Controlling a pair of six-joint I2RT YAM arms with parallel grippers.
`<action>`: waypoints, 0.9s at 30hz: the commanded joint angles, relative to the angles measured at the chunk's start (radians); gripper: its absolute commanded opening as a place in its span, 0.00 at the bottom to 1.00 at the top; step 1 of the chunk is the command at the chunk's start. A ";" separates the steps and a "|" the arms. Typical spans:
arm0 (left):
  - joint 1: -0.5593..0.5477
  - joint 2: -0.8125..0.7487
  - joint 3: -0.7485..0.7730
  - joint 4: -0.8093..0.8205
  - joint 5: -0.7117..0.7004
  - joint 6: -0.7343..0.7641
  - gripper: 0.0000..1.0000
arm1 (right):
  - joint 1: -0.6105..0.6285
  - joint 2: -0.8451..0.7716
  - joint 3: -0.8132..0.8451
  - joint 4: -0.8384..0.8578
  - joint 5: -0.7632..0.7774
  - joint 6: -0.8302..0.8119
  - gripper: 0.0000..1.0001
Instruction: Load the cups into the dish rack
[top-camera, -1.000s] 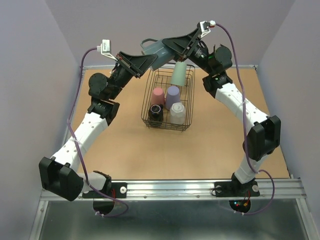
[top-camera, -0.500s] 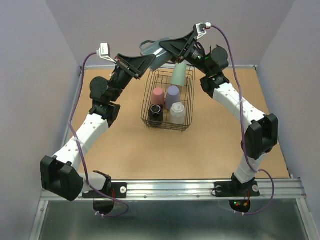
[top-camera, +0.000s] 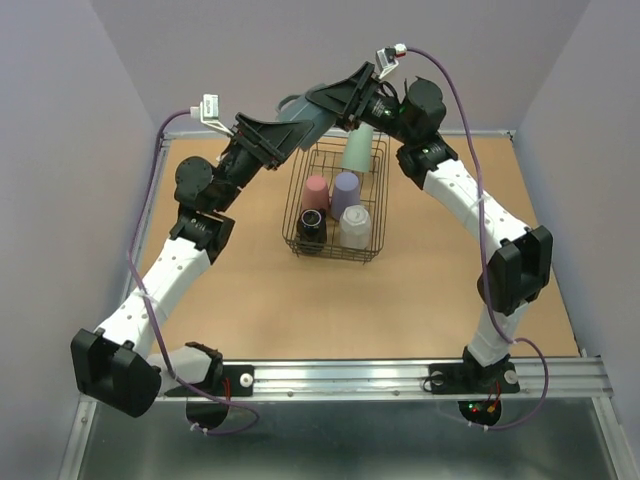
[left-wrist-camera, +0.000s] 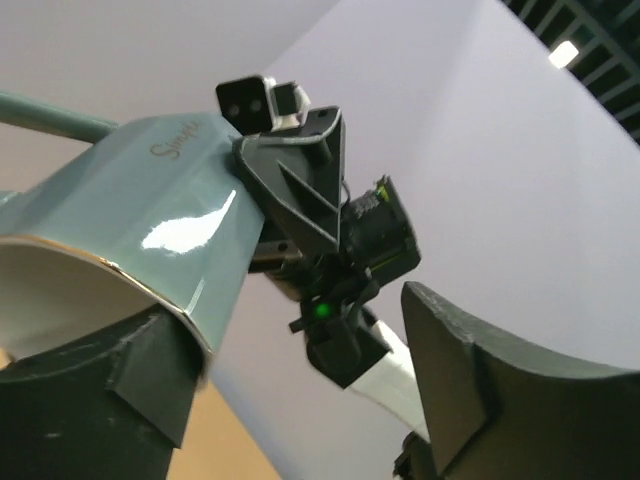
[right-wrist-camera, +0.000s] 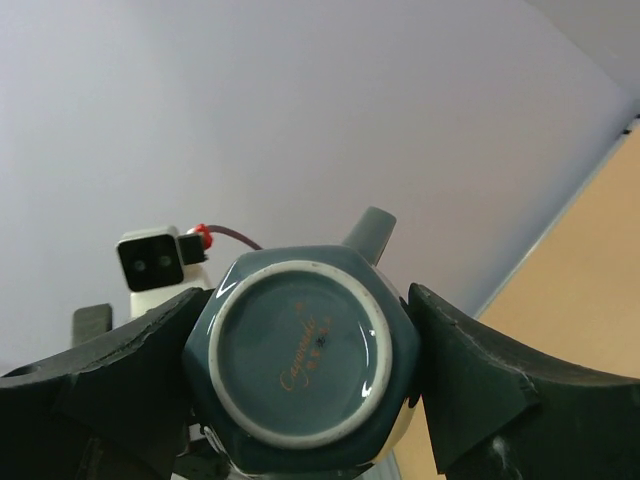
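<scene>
A grey-blue mug (top-camera: 303, 116) hangs in the air above the back of the black wire dish rack (top-camera: 373, 215). My right gripper (top-camera: 322, 103) is shut on it. In the right wrist view the mug's round base (right-wrist-camera: 303, 352) fills the gap between both fingers (right-wrist-camera: 468, 380). My left gripper (top-camera: 291, 133) is open. In the left wrist view the mug's rim (left-wrist-camera: 120, 270) rests by one finger (left-wrist-camera: 120, 385) and the other stands wide apart. In the rack sit pink (top-camera: 316, 189), lavender (top-camera: 345, 190), pale green (top-camera: 358, 148), white (top-camera: 355, 226) and dark brown (top-camera: 312, 228) cups.
The rack stands mid-table on the brown board (top-camera: 260, 300), near the back wall (top-camera: 250, 50). Both arms arch over it from either side and meet above its far end. Grey side walls close the table left and right.
My left gripper has opened off the mug. The right gripper has closed on the mug and has shifted a little to the left and down with it.
</scene>
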 joint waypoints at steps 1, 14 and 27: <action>0.004 -0.127 -0.018 -0.107 -0.011 0.127 0.89 | 0.001 0.007 0.103 -0.091 0.053 -0.134 0.00; 0.022 -0.340 -0.077 -0.609 -0.189 0.389 0.90 | -0.070 0.197 0.319 -0.370 0.208 -0.392 0.00; 0.027 -0.359 -0.039 -0.755 -0.278 0.511 0.90 | -0.074 0.464 0.678 -0.631 0.524 -0.633 0.00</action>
